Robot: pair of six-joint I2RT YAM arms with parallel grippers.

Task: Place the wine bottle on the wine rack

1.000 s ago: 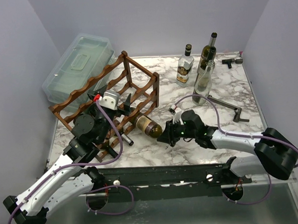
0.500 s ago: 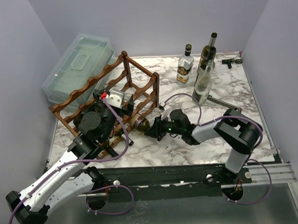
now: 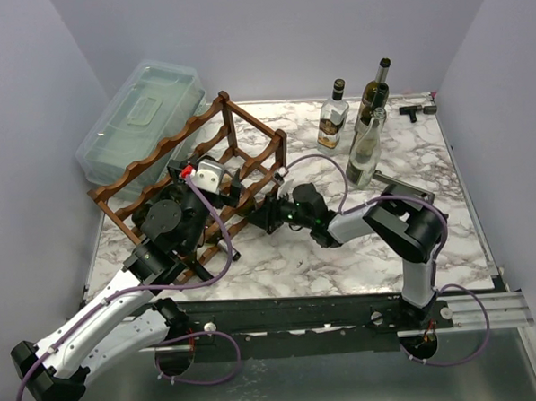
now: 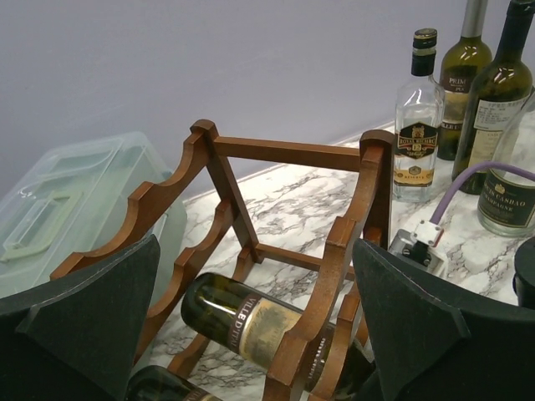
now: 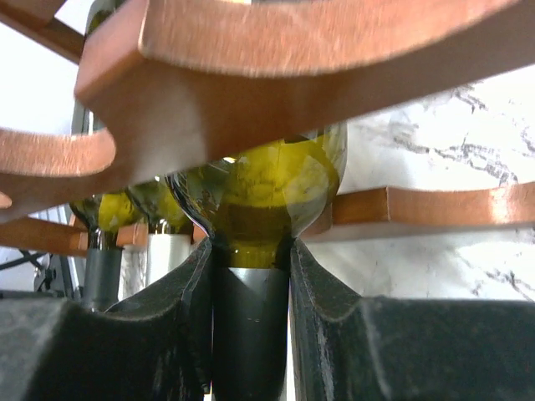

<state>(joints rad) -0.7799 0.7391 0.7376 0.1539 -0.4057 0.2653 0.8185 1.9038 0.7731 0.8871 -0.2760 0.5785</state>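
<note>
The left gripper (image 4: pixel 255 246) hung with its fingers spread wide above the wine rack (image 4: pixel 288 153), holding nothing. The right gripper (image 5: pixel 251 255) was pinched on the neck of the wine bottle (image 4: pixel 251 322), which lay on its side in a lower tier of the rack. Farther off, at 1 o'clock, several upright bottles (image 3: pixel 366 146) stood on the marble surface (image 3: pixel 427 156). A clear lidded box (image 3: pixel 142 108) sat at 11 o'clock.

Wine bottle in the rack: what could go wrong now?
The right tool grips the wine bottle by its thin neck, so it might slip or twist. Its shoulder sits right under a rail of the wine rack; lifting could bump it.
</note>
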